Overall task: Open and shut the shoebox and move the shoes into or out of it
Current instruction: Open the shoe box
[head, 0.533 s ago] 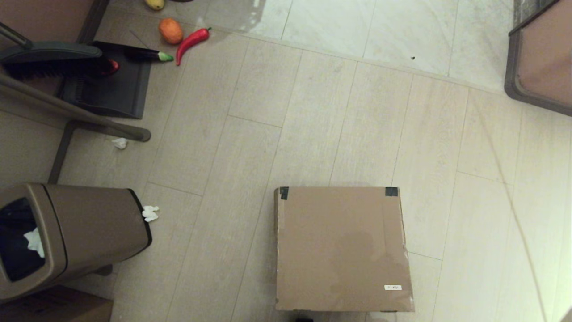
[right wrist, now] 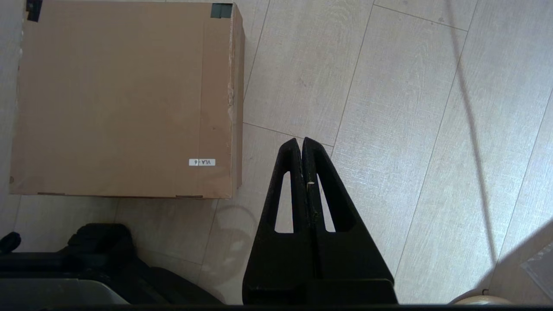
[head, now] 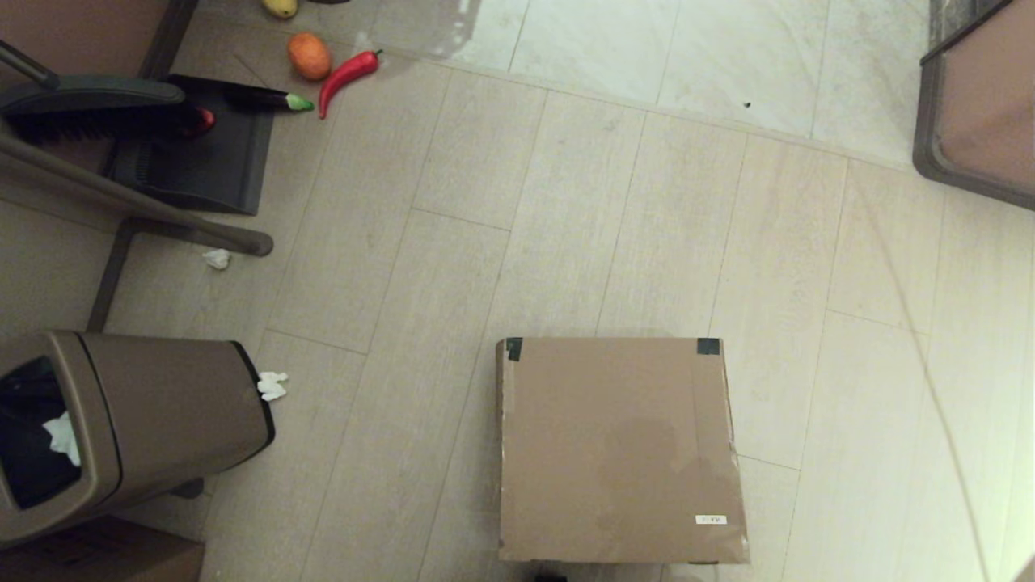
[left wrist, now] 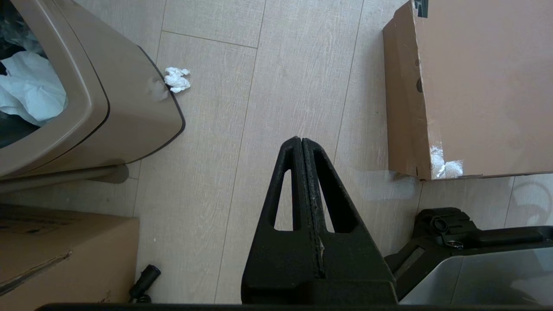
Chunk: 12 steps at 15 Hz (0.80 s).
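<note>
The brown cardboard shoebox (head: 618,449) lies on the floor in front of me with its lid down, black tape on its two far corners and a small white label (head: 711,519) near its front right. The shoes are out of view. My left gripper (left wrist: 301,140) hangs shut over bare floor to the left of the shoebox (left wrist: 475,86), apart from it. My right gripper (right wrist: 300,140) hangs shut over bare floor to the right of the shoebox (right wrist: 121,99), holding nothing. Neither arm shows in the head view.
A brown trash bin (head: 137,420) with white paper inside lies at the left, with paper scraps (head: 272,385) beside it. A dustpan and brush (head: 194,137), toy vegetables (head: 348,71) and a chair leg (head: 162,214) sit far left. Another carton (left wrist: 65,255) stands near left.
</note>
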Available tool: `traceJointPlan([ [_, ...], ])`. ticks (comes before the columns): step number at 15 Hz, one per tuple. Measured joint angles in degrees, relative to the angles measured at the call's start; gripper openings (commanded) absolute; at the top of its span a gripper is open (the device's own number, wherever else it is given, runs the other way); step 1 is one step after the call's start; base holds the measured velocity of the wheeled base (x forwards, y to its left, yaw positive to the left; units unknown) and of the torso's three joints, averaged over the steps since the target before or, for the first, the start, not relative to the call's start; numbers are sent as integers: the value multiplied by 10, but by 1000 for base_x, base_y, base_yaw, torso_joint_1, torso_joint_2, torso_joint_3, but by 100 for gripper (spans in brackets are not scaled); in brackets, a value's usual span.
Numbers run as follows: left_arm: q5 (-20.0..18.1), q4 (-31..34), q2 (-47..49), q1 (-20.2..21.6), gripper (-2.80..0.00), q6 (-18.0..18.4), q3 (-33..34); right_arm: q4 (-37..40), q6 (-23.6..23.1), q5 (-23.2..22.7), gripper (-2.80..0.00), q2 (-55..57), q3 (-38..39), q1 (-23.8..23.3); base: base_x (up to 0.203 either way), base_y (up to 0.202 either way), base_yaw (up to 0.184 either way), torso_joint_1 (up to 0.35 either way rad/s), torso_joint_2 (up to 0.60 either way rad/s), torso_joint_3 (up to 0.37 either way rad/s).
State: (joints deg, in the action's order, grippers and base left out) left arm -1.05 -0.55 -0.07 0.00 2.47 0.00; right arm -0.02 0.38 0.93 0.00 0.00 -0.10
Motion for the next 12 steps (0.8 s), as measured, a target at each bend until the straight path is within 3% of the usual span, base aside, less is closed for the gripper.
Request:
traceJointPlan([
  [12,-1,2,20,0,-280,1,0,13,-27,-3,-280,34,-5,0,0,0,0,0,0,0],
])
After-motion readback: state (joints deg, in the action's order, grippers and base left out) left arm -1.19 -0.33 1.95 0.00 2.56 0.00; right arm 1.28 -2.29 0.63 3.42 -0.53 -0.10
